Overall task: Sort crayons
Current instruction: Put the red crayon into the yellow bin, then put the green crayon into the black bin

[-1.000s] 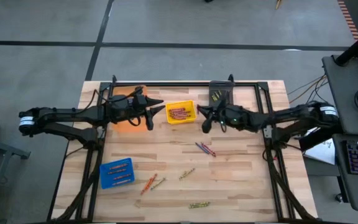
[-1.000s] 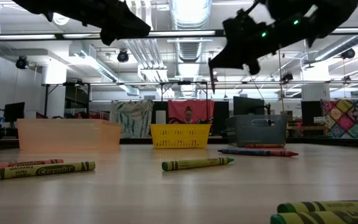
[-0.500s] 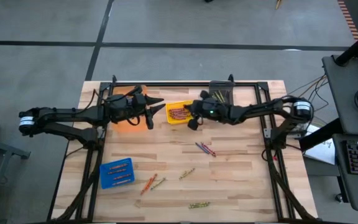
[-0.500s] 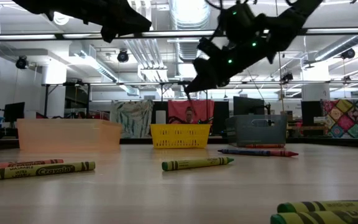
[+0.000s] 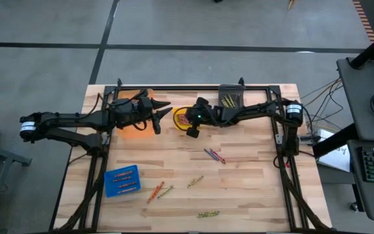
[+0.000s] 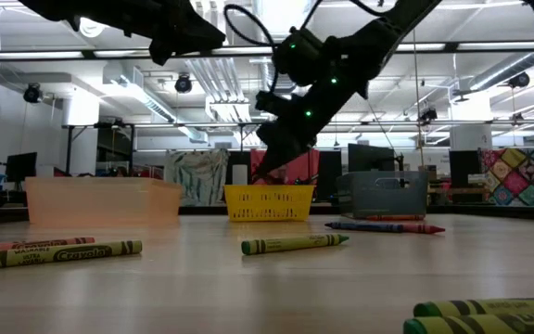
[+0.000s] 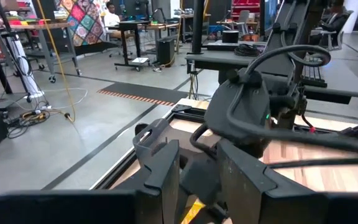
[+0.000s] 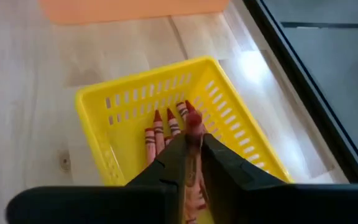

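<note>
Left end effector (image 5: pixel 163 116) hovers over the orange bin (image 5: pixel 127 127), its grip part open and empty. To its right, the right end effector (image 8: pixel 193 149) hangs above the yellow bin (image 8: pixel 98 134), fingers pinching a red crayon (image 8: pixel 193 127) over the reds already inside. The risk: a crooked release could bounce it off the rim onto the desk (image 5: pixel 252 188), where more crayons (image 5: pixel 213 155) lie loose.

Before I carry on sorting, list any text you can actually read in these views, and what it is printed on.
"Crayola": wrapper of the olive-yellow crayon lying at the left in the low view.
Smaller print on that wrapper: too small to read.
Wrappers of the green crayon and red crayons in the yellow bin: unreadable.
Nothing else legible.
</note>
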Robot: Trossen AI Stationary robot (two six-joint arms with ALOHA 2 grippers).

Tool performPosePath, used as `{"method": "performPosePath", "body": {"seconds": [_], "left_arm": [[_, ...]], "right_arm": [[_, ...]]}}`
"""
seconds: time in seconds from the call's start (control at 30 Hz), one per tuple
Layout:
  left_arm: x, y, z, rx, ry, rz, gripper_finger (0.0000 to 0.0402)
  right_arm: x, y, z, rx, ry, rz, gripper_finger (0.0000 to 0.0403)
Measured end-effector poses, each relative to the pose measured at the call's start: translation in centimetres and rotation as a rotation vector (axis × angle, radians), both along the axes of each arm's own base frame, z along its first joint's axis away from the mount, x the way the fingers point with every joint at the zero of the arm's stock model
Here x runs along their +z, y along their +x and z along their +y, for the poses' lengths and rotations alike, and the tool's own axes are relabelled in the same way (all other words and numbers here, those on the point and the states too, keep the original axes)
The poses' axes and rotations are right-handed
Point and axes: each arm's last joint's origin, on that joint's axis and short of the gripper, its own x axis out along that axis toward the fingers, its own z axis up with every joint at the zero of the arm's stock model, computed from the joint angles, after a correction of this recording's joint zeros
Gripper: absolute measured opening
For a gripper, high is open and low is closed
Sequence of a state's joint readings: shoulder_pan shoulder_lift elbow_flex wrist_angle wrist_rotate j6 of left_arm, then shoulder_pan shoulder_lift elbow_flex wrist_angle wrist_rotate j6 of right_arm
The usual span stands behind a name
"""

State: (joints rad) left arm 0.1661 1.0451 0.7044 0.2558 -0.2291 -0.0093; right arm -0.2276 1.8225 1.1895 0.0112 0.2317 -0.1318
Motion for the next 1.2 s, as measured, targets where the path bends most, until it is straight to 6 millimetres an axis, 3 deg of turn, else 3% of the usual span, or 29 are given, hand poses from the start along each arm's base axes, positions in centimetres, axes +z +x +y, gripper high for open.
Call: {"method": "performPosePath", "body": {"seconds": [0.2, 0.37, 0.63, 0.9, 1.2], "left_arm": [[-0.1, 0.0, 0.0, 0.002, -0.043, -0.004, 0.0091], [-0.7, 0.0, -0.5, -0.008, -0.120, 0.027, 0.0091], [-1.3, 0.1, -2.2, -0.052, -0.300, 0.031, 0.0091], [-1.4, 0.2, -5.3, -0.170, -0.376, 0.040, 0.0091], [-1.7, 0.0, -7.4, -0.222, -0.510, 0.049, 0.0091]], "right_arm": [[-0.2, 0.7, -0.2, 0.000, 0.009, 0.007, 0.0072], [0.9, 0.3, 0.1, 0.003, 0.009, -0.002, 0.0078], [5.9, -1.4, 2.3, 0.024, 0.028, -0.088, 0.0079], [9.5, -4.9, 6.9, 0.128, 0.037, -0.186, 0.0069], [10.0, -9.8, 11.0, 0.186, 0.145, -0.245, 0.0074]]}}
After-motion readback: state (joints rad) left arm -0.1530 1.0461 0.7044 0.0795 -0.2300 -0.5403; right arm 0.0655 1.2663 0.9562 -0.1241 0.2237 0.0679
